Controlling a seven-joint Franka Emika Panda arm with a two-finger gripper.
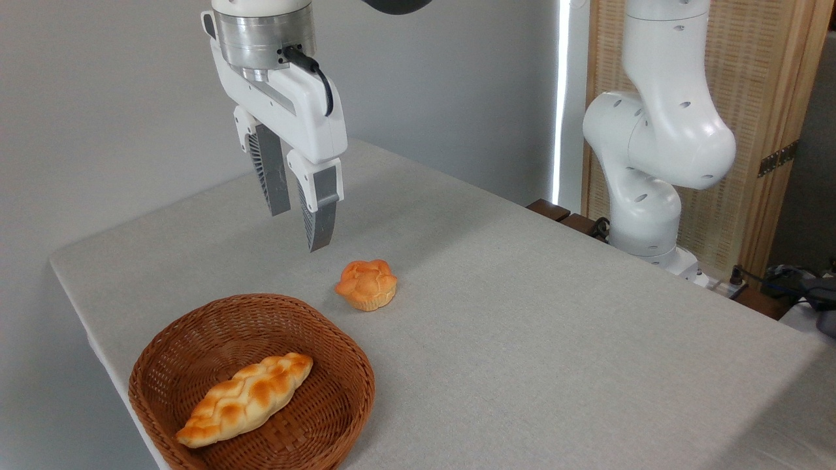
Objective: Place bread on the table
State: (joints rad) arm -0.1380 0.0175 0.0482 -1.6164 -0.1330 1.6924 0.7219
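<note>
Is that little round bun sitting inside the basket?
No, the bread lies on the table, outside the wicker basket, which holds only the braided loaf.

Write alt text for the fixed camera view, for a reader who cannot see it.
A small round bun sits on a grey fabric-covered table, with the robot's gripper hanging empty above and to its left, fingers wide apart. Nearer the camera, a brown wicker basket holds a braided loaf. The white arm's base stands at the table's far right edge.
</note>
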